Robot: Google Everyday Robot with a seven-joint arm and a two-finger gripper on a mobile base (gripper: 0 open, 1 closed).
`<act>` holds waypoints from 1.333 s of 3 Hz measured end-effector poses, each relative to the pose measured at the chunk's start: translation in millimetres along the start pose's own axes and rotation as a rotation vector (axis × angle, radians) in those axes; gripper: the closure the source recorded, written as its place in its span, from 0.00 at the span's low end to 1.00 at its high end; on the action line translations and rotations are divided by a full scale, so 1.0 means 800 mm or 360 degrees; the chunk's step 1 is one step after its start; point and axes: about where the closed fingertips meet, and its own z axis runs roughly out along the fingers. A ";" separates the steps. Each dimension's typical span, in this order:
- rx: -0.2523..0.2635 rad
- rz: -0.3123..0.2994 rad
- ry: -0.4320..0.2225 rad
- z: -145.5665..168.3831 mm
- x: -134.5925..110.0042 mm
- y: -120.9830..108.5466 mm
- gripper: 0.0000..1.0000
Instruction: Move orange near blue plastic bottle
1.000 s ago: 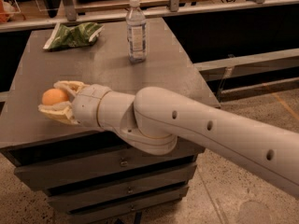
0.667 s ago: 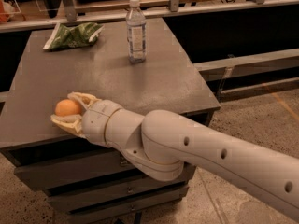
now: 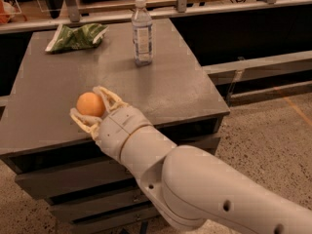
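The orange (image 3: 89, 104) is a small round fruit held between the two cream fingers of my gripper (image 3: 90, 105), just above the dark grey tabletop (image 3: 161, 77) near its front left. The gripper is shut on it. The blue plastic bottle (image 3: 142, 31) is a tall clear bottle with a white cap. It stands upright at the back middle of the table, well beyond and to the right of the orange. My white arm (image 3: 195, 189) comes in from the lower right.
A green snack bag (image 3: 76, 36) lies at the table's back left. The table is a drawer cabinet with its front edge right under my wrist. A rail and shelving run behind it. Speckled floor lies to the right.
My gripper has carried the orange to the right and a little farther onto the table, closer to the bottle. The bottle and the bag have not moved.
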 end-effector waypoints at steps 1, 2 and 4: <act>0.0109 -0.0017 0.0000 -0.022 -0.011 -0.027 1.00; 0.0120 -0.0012 -0.0009 -0.016 -0.013 -0.024 1.00; 0.0402 -0.0056 0.0090 -0.011 0.011 -0.110 1.00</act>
